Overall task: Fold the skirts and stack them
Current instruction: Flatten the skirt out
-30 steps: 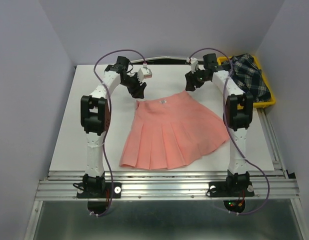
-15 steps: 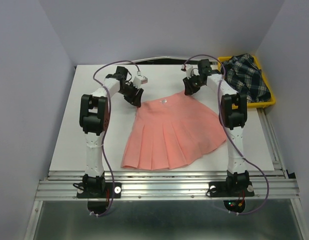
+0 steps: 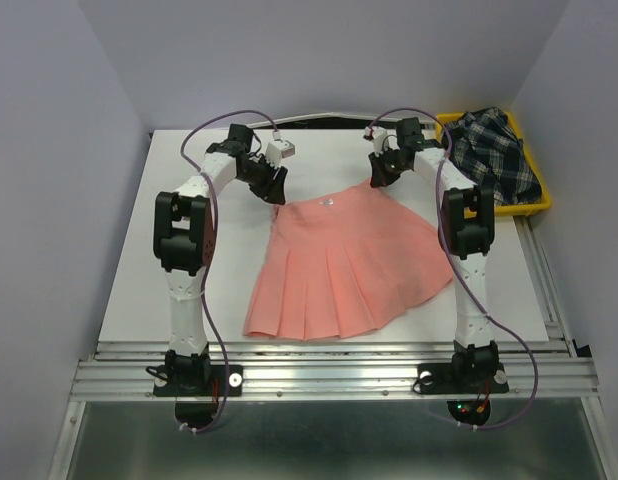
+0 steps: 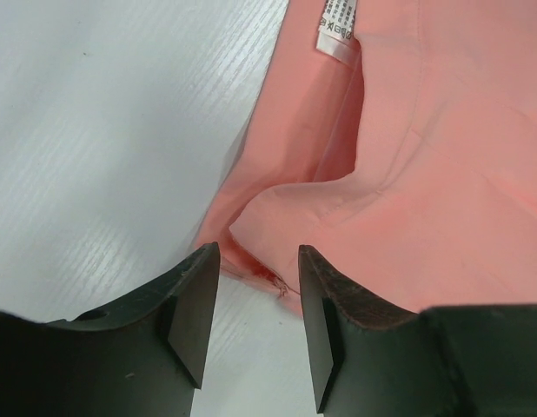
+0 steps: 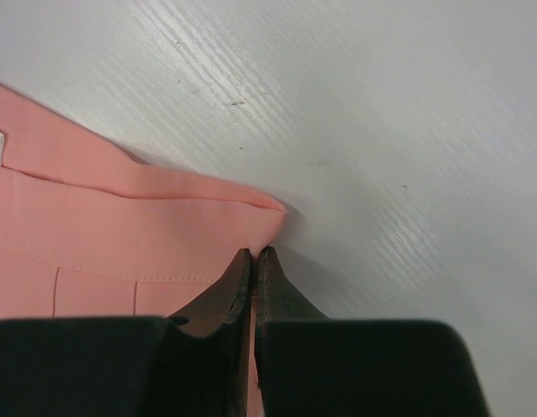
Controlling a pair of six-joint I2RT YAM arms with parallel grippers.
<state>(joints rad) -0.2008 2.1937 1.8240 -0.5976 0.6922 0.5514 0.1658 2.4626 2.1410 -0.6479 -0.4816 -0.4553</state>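
We see the pink skirt (image 3: 339, 265) flat on the table (image 3: 129, 280). The right gripper (image 5: 254, 256) pinches one waistband corner (cloth barely shows between the tips), and the left gripper (image 4: 255, 261) stands parted astride the other. The plaid skirt (image 3: 499, 150) is heaped in the tray (image 3: 534, 206).

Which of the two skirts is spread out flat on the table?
The salmon-pink pleated skirt; the plaid skirt lies bunched up in the yellow tray instead.
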